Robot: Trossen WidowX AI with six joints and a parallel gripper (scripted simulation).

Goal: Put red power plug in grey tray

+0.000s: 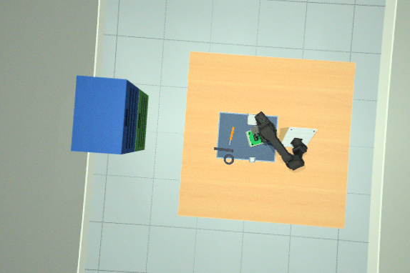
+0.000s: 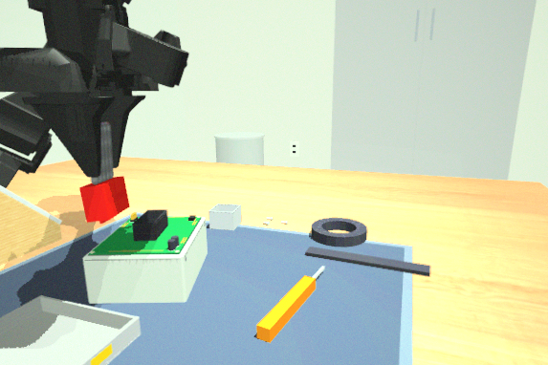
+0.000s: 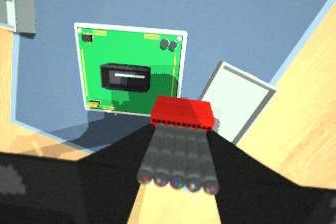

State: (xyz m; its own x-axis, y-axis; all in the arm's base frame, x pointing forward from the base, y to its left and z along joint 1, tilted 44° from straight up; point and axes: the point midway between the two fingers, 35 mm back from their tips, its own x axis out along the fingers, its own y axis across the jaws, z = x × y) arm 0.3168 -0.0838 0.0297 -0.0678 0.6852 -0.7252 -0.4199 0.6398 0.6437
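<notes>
- While the red power plug point(image 2: 104, 198) point(image 3: 182, 111) hangs free of its socket, it lies just below the fingertips, red body outward, slightly tilted in the exterior view; the top view does not let me make it out.
- The gripper point(image 1: 263, 135) point(image 2: 103, 172) point(image 3: 179, 133) is partly closed on the plug at its cable end, one finger on each side; the grey cables point(image 2: 106, 148) point(image 3: 177, 157) run back between the fingers.
- The black socket point(image 1: 256, 136) point(image 2: 150, 225) point(image 3: 125, 77) stands on the green circuit board point(image 1: 252, 140) point(image 2: 120, 246) point(image 3: 92, 55), its opening bare of the plug. In the exterior view the plug is above it and to the left.
- Under the board is a pale block point(image 2: 135, 279), on the blue mat point(image 1: 237, 123) point(image 2: 230, 287) point(image 3: 205, 30).
- The grey tray point(image 1: 252, 119) point(image 2: 130, 327) point(image 3: 245, 95) sits near left in the exterior view, apart from the block; the plug is outside it.
- A small pale box point(image 1: 252, 159) point(image 2: 225, 217) point(image 3: 25, 17) stands on the far side.
- Farther right, a dark ring point(image 1: 225, 159) point(image 2: 317, 235) lies beyond a dark flat bar point(image 1: 223, 149) point(image 2: 367, 261).
- Nearer, an orange-handled screwdriver point(image 1: 232, 133) point(image 2: 288, 308) lies on the mat.
</notes>
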